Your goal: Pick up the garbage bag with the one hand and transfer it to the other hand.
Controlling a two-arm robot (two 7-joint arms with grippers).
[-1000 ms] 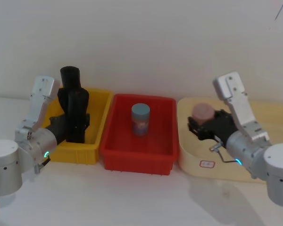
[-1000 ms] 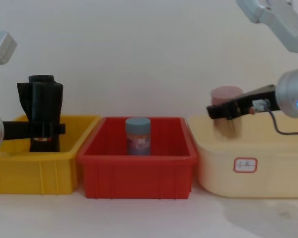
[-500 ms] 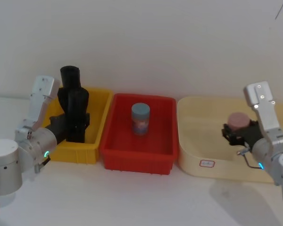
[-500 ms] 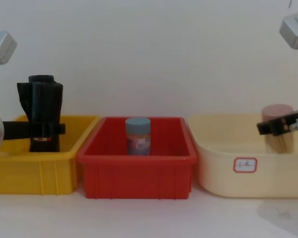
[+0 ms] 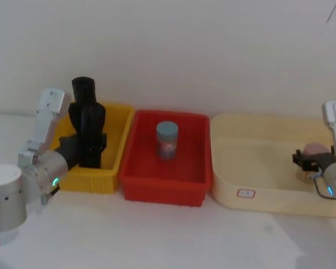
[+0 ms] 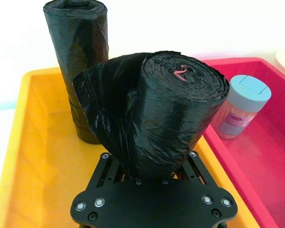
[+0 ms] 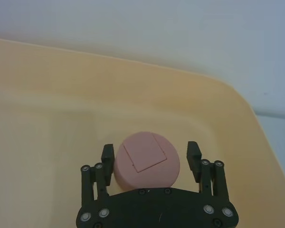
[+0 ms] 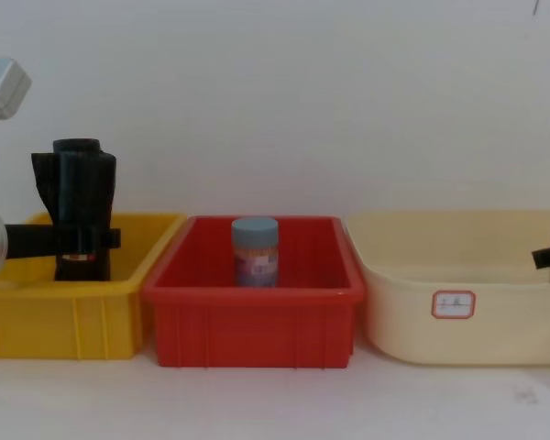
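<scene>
head view: at 9 o'clock the left gripper [image 5: 91, 148] pinches the garbage bag [image 5: 89, 120] low, upright in the yellow bin [image 5: 95, 185], likely leaving its top free for handover.
left wrist view: a slimmer roll [image 6: 78, 57] stands just behind.
right wrist view: the right gripper [image 7: 151, 154] is open around a pink-capped jar [image 7: 147, 166] in the cream tub [image 7: 47, 95], so it looks too busy to receive.
chest view: the grip sits just above the bag's red label [image 8: 78, 258].

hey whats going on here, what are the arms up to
The left gripper is closed around the garbage bag, which stands upright in the yellow bin beside a slimmer plain black roll. The right gripper is far off at the right end of the cream tub, open around a pink-lidded jar. A grey-lidded jar stands in the red bin between them. No handover has started.
</scene>
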